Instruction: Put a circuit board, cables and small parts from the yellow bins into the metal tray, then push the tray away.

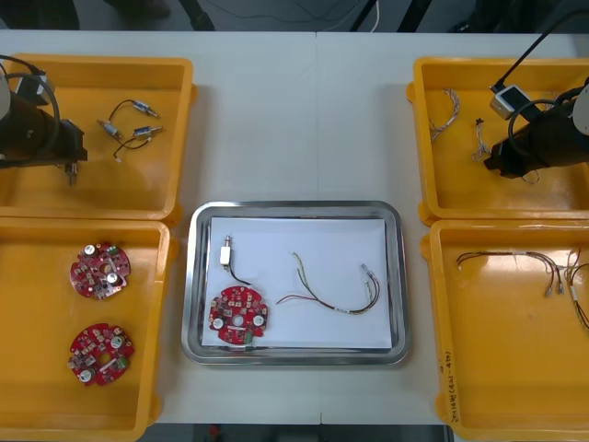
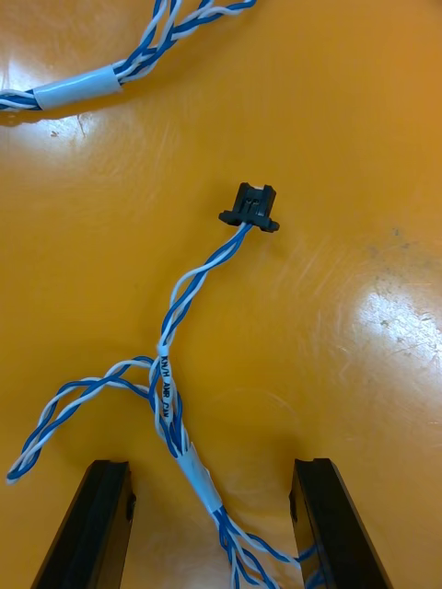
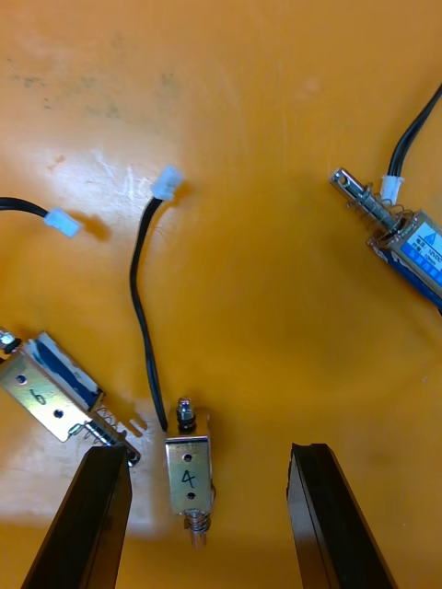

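My right hand, spread, straddles the blue-and-white cable in the 2 o'clock bin, so closing should pinch it. My left hand, spread too, brackets a small metal part at 10 o'clock. The tray sits at 6 o'clock, board inside.

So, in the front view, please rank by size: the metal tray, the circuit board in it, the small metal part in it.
Largest to smallest:
1. metal tray
2. circuit board
3. small metal part
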### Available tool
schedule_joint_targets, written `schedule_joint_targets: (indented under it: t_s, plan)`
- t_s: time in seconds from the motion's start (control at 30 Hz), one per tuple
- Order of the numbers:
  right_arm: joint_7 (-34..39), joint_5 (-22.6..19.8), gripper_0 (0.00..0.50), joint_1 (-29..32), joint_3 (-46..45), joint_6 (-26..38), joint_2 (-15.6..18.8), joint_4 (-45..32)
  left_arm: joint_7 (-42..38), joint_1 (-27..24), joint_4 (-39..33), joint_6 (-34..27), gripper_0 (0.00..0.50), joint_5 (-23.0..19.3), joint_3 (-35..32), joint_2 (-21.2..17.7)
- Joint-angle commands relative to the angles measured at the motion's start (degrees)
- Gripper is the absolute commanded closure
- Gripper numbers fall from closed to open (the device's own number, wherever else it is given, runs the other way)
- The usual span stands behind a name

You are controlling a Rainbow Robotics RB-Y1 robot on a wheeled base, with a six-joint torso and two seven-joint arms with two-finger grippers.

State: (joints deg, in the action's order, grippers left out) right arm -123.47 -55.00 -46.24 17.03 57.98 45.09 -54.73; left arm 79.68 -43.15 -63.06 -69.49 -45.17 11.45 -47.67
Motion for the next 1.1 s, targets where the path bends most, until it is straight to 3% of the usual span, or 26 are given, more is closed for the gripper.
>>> schedule_joint_targets:
  t_s: [0.03,0.5,0.53,0.7,0.77,0.8,0.83,0.87,0.93,1.1]
  plan:
    - [-1.0,-0.3,0.0,0.0,1.8,-0.4,-0.3,0.9,4.2,-2.6,-0.1,0.7,0.0,-0.9,1.3,-0.4]
    - [-1.8,0.2,0.0,0.0,2.4,-3.0,-2.1,2.8,4.3,-1.5,0.1,2.3,0.0,-1.1,1.3,0.2]
    - [-1.8,0.2,0.044,0.0,2.9,-3.1,-2.1,2.8,4.4,-1.3,0.1,2.5,0.0,-1.3,1.4,0.3]
    - [-1.7,0.2,0.052,0.0,3.9,-3.1,-2.1,2.8,4.4,-1.2,0.2,2.5,0.0,-1.3,1.3,0.7]
    - [-1.7,0.2,0.108,0.0,4.2,-3.1,-2.2,2.8,4.4,-1.2,0.2,2.5,0.0,-1.3,1.4,1.1]
    - [-1.7,0.2,0.188,0.0,4.3,-3.1,-2.3,2.8,4.4,-1.1,0.1,2.5,0.0,-1.2,1.3,1.1]
    - [-1.6,0.2,0.301,0.0,4.2,-3.1,-2.3,2.8,4.4,-1.1,0.1,2.6,0.0,-1.1,1.4,1.2]
    - [-1.7,0.2,0.45,0.0,4.3,-3.1,-2.4,2.8,4.5,-1.0,0.2,2.7,0.0,-1.3,1.4,1.1]
    - [-1.8,0.0,0.5,0.0,4.3,-3.1,-2.4,2.8,4.6,-0.8,0.2,2.7,0.0,-1.3,1.4,1.2]
    - [-1.8,-0.1,0.5,-0.1,4.3,-3.1,-2.4,2.8,5.0,-0.2,0.1,3.0,0.0,-1.3,1.4,1.1]
